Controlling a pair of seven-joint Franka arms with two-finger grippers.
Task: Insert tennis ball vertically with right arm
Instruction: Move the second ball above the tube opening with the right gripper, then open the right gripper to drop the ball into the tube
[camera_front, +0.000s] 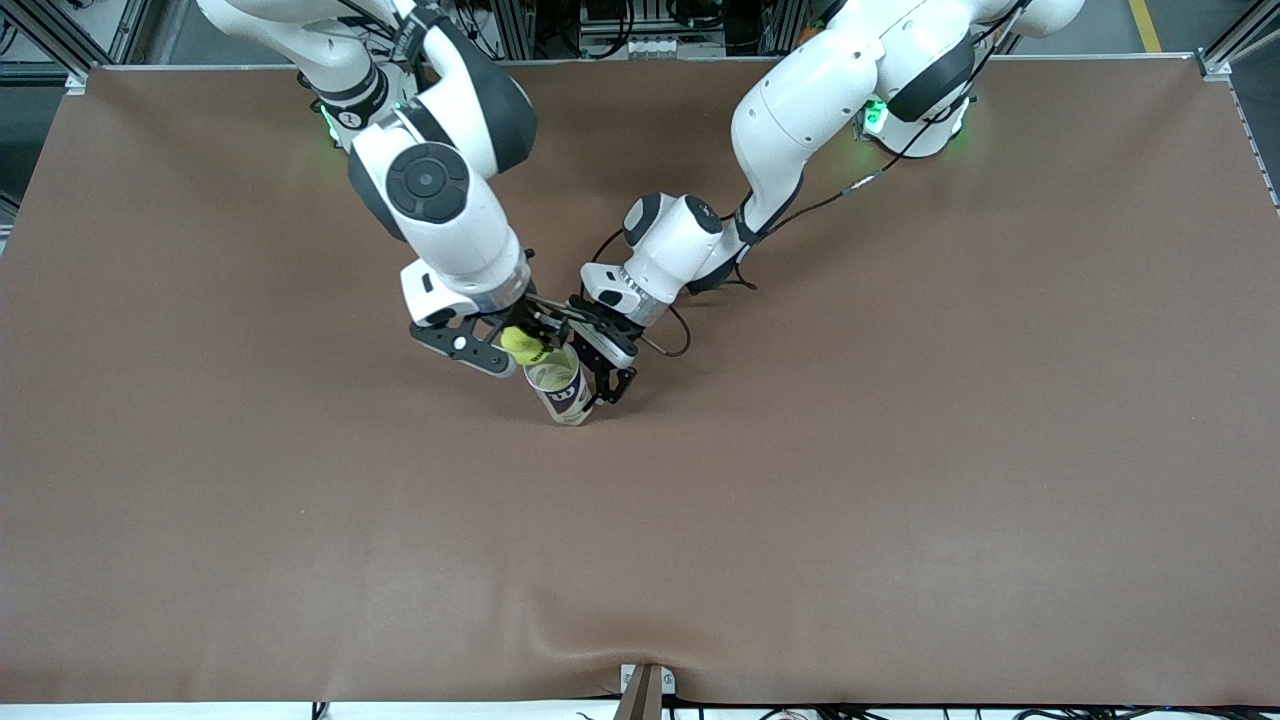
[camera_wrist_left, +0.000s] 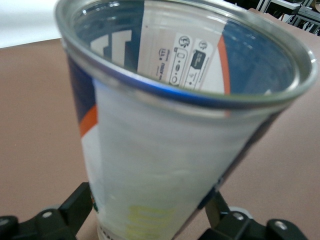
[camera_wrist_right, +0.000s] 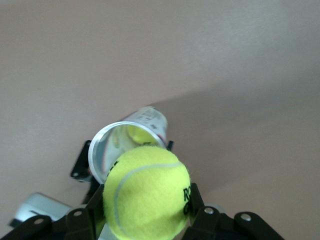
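A clear tennis-ball can (camera_front: 560, 388) with a blue, white and orange label stands upright on the brown table, its mouth open. My left gripper (camera_front: 598, 372) is open around the can; the can (camera_wrist_left: 170, 125) fills the left wrist view between the black fingers (camera_wrist_left: 75, 205). My right gripper (camera_front: 520, 345) is shut on a yellow-green tennis ball (camera_front: 518, 345) and holds it just above the rim of the can, slightly toward the right arm's end. In the right wrist view the ball (camera_wrist_right: 147, 192) sits between the fingers (camera_wrist_right: 197, 210), with the can's open mouth (camera_wrist_right: 117, 145) below it and another ball inside.
The brown mat (camera_front: 900, 450) covers the whole table. A small bracket (camera_front: 645, 685) sits at the table edge nearest the front camera. Metal frame posts (camera_front: 75, 80) stand at the corners by the robots' bases.
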